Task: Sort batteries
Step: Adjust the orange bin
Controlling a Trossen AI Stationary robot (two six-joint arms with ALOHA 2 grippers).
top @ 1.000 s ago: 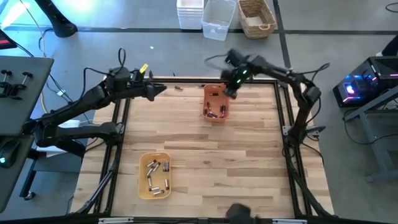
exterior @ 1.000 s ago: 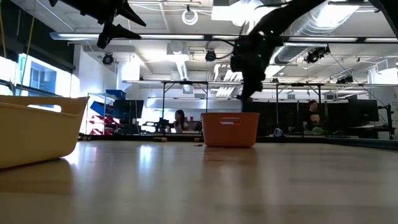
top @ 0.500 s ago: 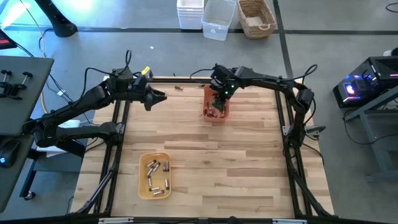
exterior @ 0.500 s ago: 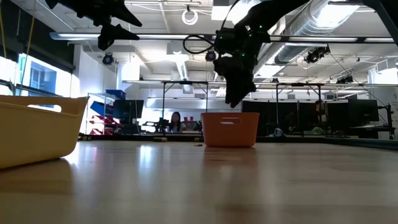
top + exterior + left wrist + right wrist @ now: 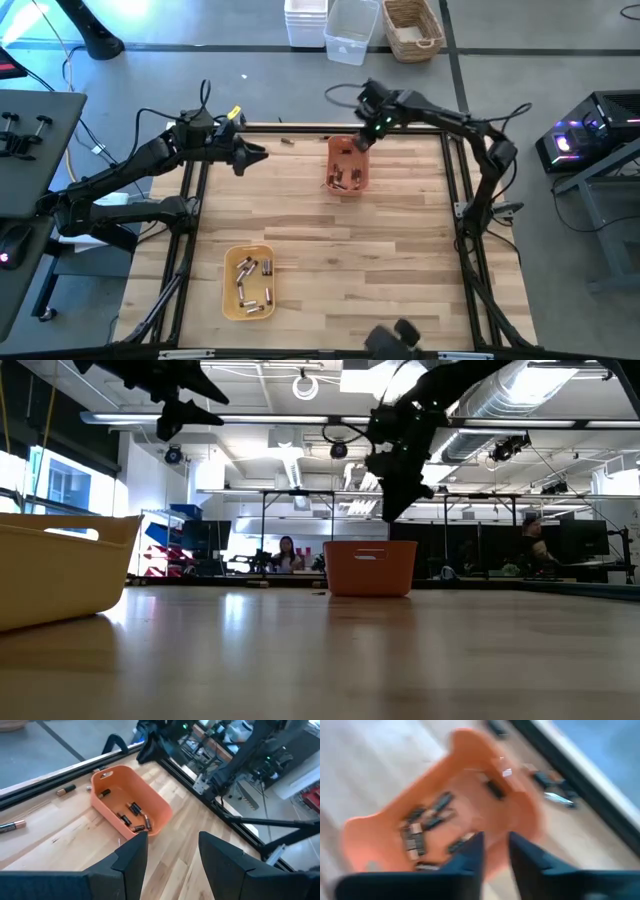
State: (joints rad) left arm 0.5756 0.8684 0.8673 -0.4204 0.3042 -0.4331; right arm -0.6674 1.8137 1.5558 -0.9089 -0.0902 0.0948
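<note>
The coming move is turning on the loose batteries at the far edge of the bench (image 5: pixel 400 250). One loose cell (image 5: pixel 287 142) is lying between the two arms with its long axis roughly along that far edge, and a second cell (image 5: pixel 12 825) is lying on the wood nearby.

The left end effector (image 5: pixel 262 155) is hovering above the bench just to the left of the first cell, its fingers released and holding nothing. It looks like the nearer arm. From there the cell is lying ahead and below, so a short reach forward and down should meet it, with the fingers turned to close across the cell's width.

The right end effector (image 5: pixel 360 141) is hanging over the far end of the orange tray (image 5: pixel 346 192), above the rim and not touching it. The wrist picture is smeared, so I cannot tell whether it is released or clenched, and nothing can be seen in its grasp.

The orange tray is standing near the far edge and is holding a handful of batteries (image 5: pixel 134 815) lying at mixed angles on its floor. The yellow tray (image 5: pixel 228 285) is sitting well apart, near the front left of the bench, and is holding another scatter of cells (image 5: pixel 252 283) – several of them lying roughly along its length. By my reading the sorting is mostly done.
</note>
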